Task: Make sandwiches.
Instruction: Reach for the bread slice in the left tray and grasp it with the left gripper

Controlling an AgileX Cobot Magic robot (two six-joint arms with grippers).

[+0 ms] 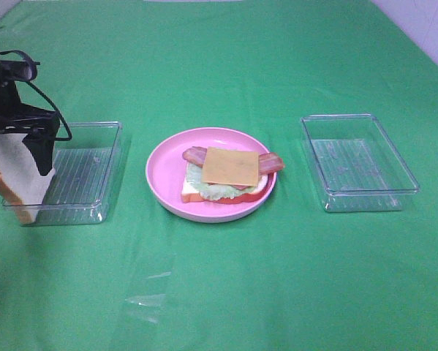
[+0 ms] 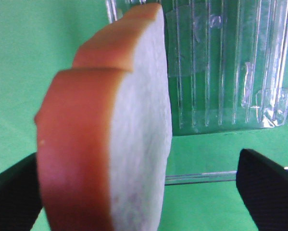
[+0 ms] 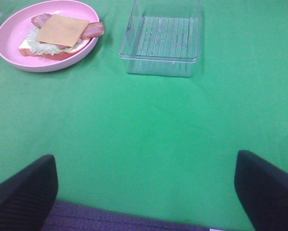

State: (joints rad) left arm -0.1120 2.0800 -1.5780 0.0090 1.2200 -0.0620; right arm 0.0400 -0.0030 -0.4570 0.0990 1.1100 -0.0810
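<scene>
On the pink plate (image 1: 159, 174) lies an open sandwich stack (image 1: 229, 175): a bread slice, pale green lettuce, bacon strips and a yellow cheese square (image 1: 232, 166) on top. It also shows in the right wrist view (image 3: 59, 33). A second bread slice (image 1: 17, 175) stands on edge at the far left, by the left tray's corner. My left gripper (image 1: 37, 146) is over it. In the left wrist view the slice (image 2: 115, 144) sits between the spread fingers, against one finger (image 2: 11, 192) and apart from the other. My right gripper (image 3: 146, 192) is open and empty over bare cloth.
A clear plastic tray (image 1: 87, 172) sits left of the plate, and shows in the left wrist view (image 2: 230, 72). Another clear tray (image 1: 357, 162) sits to the right, seen also in the right wrist view (image 3: 163, 43). A scrap of clear film (image 1: 149, 296) lies on the green cloth near the front.
</scene>
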